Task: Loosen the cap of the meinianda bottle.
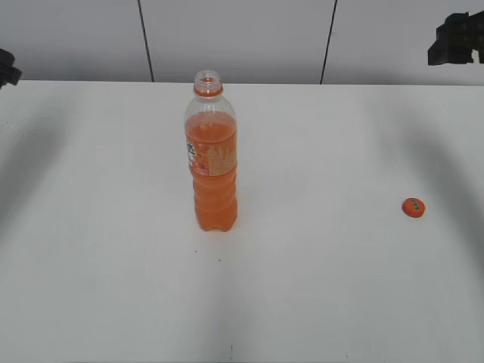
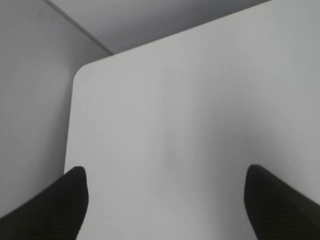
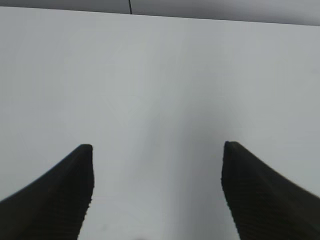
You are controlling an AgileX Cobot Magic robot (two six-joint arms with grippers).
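Observation:
The meinianda bottle stands upright on the white table, left of the middle, its mouth bare above the orange neck ring. The cap lies flat on the table far to the right, apart from the bottle. My left gripper is open over bare table near a rounded corner, nothing between its fingers. My right gripper is open too, over bare table. In the exterior view only dark bits of the arms show at the left edge and the top right, both far from bottle and cap.
A grey panelled wall runs behind the table's far edge. The table's rounded corner shows in the left wrist view, with a drop beyond it.

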